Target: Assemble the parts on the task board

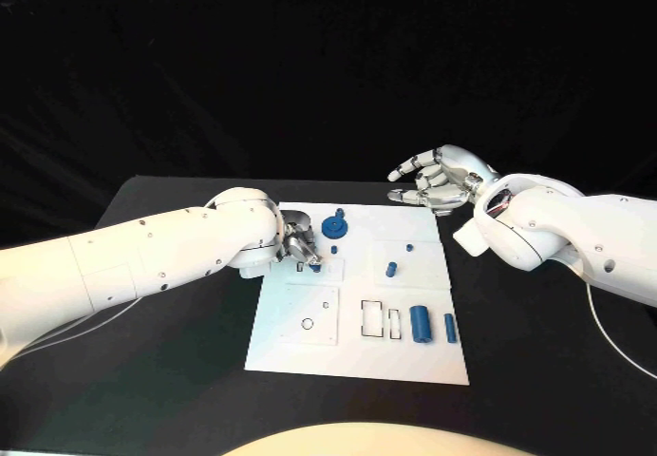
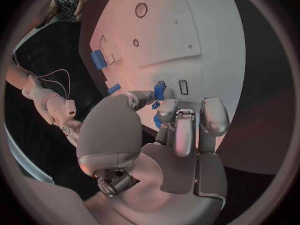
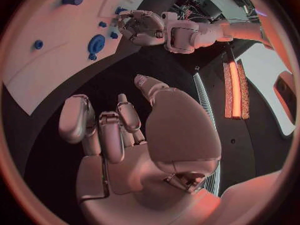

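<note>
Left hand (image 1: 299, 245) bends down at the task board's (image 1: 315, 342) left edge, pinching a small blue part (image 2: 160, 91). Right hand (image 1: 439, 180) hovers past the far edge, fingers spread, empty.

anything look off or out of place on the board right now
Nothing stands out. The blue parts sit tidily on the task board, the left hand works at a small part, and the right hand hovers empty beyond it.

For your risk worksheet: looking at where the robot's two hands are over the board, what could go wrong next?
1. The left hand pinches a small blue part at its fingertips; it could slip or seat crooked.
2. That hand works close beside the blue gear and might knock it.
3. The right hand hangs open off the board, unable to steady anything.
</note>
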`<state>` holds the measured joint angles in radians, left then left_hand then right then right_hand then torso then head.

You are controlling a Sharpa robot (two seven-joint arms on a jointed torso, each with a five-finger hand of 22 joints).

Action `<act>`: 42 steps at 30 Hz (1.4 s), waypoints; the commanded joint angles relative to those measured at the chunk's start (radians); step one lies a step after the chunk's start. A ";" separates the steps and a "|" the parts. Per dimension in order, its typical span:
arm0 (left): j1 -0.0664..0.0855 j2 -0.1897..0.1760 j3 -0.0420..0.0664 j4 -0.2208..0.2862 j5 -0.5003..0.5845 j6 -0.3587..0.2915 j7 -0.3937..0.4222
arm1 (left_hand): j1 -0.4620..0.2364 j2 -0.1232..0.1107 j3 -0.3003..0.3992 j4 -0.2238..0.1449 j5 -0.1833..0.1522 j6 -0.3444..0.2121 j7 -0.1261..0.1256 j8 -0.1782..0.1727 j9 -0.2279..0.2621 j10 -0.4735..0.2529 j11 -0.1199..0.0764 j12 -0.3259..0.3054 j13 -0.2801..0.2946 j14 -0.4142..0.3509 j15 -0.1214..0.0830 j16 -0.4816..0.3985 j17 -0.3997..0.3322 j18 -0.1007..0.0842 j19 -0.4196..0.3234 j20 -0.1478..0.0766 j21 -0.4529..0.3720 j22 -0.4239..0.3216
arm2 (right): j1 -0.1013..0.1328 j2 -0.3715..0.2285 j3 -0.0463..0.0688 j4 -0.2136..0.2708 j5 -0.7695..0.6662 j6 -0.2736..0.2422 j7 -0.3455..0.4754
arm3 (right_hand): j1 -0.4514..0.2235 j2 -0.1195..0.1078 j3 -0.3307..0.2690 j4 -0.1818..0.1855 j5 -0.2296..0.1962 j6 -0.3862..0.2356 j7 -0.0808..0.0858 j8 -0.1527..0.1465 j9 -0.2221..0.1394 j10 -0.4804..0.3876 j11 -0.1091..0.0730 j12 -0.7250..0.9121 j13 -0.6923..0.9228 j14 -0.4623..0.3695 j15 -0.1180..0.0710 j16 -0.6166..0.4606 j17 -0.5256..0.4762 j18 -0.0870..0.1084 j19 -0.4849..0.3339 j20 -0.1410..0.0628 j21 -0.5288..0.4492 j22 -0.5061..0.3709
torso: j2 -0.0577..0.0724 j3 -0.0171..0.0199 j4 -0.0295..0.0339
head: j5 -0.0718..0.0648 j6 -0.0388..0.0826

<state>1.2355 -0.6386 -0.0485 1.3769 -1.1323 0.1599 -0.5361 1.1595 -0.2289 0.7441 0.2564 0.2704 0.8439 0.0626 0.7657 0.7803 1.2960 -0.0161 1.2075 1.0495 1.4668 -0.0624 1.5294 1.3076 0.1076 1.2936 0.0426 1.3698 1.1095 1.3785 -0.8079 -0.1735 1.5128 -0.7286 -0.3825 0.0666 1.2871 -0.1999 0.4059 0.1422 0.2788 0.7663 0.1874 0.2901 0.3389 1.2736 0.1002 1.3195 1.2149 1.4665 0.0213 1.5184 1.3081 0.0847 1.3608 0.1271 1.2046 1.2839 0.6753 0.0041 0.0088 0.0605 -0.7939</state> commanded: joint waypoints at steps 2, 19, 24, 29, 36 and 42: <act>-0.001 0.002 0.000 0.001 -0.007 0.017 0.001 | -0.003 0.010 0.199 -0.206 0.004 0.004 0.000 0.003 0.001 0.006 0.003 0.004 0.001 0.079 -0.008 0.003 0.176 -0.014 0.009 0.000 0.005 0.001 | -0.002 0.001 0.000 0.000 -0.010 0.009 0.012 | -0.004 0.003 -0.003 0.005 0.006 -0.001 -0.003 0.004 0.001 -0.007 -0.002 -0.005 -0.001 0.068 0.000 -0.005 0.117 0.005 -0.003 -0.002 -0.003 0.001 | -0.001 0.0002 0.0006 | 0.001 -0.001; -0.002 -0.002 -0.001 0.006 -0.002 0.051 0.010 | -0.004 0.010 0.200 -0.208 0.007 0.004 -0.001 0.003 0.002 0.005 0.003 0.002 -0.001 0.079 -0.008 0.002 0.175 -0.015 0.011 0.000 0.006 0.004 | -0.004 0.003 0.000 -0.002 -0.010 0.013 0.010 | -0.003 0.004 -0.002 0.005 0.008 0.000 -0.003 0.005 0.002 -0.005 -0.002 -0.003 0.001 0.068 0.000 -0.005 0.117 0.004 -0.002 -0.002 -0.002 0.002 | 0.000 0.0006 0.0011 | 0.000 -0.003; -0.002 -0.002 -0.001 0.005 -0.002 0.051 0.010 | -0.004 0.010 0.200 -0.208 0.007 0.004 -0.001 0.003 0.002 0.005 0.003 0.002 -0.001 0.079 -0.008 0.002 0.175 -0.015 0.011 0.000 0.006 0.004 | -0.005 0.004 0.000 -0.003 -0.010 0.013 0.011 | -0.003 0.004 -0.002 0.005 0.008 0.000 -0.003 0.005 0.002 -0.005 -0.002 -0.003 0.001 0.068 0.000 -0.005 0.117 0.004 -0.002 -0.002 -0.002 0.002 | 0.000 0.0007 -0.0001 | 0.001 -0.002; -0.002 -0.001 -0.001 0.003 -0.002 0.052 0.010 | -0.004 0.010 0.200 -0.208 0.007 0.004 -0.001 0.003 0.002 0.005 0.003 0.002 -0.001 0.079 -0.008 0.002 0.175 -0.015 0.011 0.000 0.006 0.004 | -0.006 0.004 0.000 -0.003 -0.010 0.013 0.011 | -0.003 0.004 -0.002 0.005 0.008 0.000 -0.003 0.005 0.002 -0.005 -0.002 -0.003 0.001 0.068 0.000 -0.005 0.117 0.004 -0.002 -0.002 -0.002 0.002 | -0.001 0.0007 -0.0006 | 0.002 -0.001; -0.001 0.004 -0.002 -0.001 -0.001 0.062 0.006 | -0.004 0.010 0.201 -0.210 0.009 0.005 -0.001 0.004 0.003 0.004 0.003 0.000 -0.003 0.080 -0.009 0.003 0.178 -0.015 0.012 -0.001 0.007 0.005 | -0.006 0.003 0.000 -0.004 -0.010 0.013 0.009 | -0.002 0.005 -0.002 0.006 0.009 0.001 -0.003 0.007 0.002 -0.006 -0.003 -0.004 -0.001 0.067 -0.001 -0.006 0.116 0.005 -0.002 -0.003 -0.004 0.001 | -0.001 0.0009 0.0004 | 0.001 -0.001; -0.001 0.014 -0.003 -0.013 0.003 0.066 0.002 | -0.009 0.011 0.201 -0.209 0.010 0.007 -0.001 0.005 0.005 0.006 0.002 0.001 -0.003 0.080 -0.009 0.004 0.179 -0.015 0.011 -0.001 0.006 0.004 | -0.006 0.003 0.000 -0.004 -0.010 0.012 0.009 | -0.002 0.005 -0.002 0.006 0.009 0.001 -0.003 0.007 0.002 -0.006 -0.003 -0.004 -0.001 0.067 -0.001 -0.006 0.116 0.005 -0.002 -0.003 -0.004 0.001 | 0.000 0.0008 -0.0004 | 0.001 -0.001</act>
<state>1.2367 -0.6304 -0.0490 1.3645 -1.1337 0.1975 -0.5347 1.1510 -0.2295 0.7412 0.2532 0.2747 0.8461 0.0657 0.7643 0.7874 1.2957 -0.0159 1.2075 1.0477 1.4667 -0.0623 1.5294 1.3074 0.1078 1.3007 0.0429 1.3698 1.1144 1.3733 -0.8053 -0.1736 1.5081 -0.7297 -0.3820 0.0666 1.2871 -0.1999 0.4059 0.1422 0.2847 0.7663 0.1874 0.2901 0.3403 1.2736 0.1002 1.3195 1.2151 1.4665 0.0213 1.5184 1.3076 0.0846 1.3608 0.1272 1.2046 1.2850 0.6749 0.0048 0.0090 0.0608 -0.7946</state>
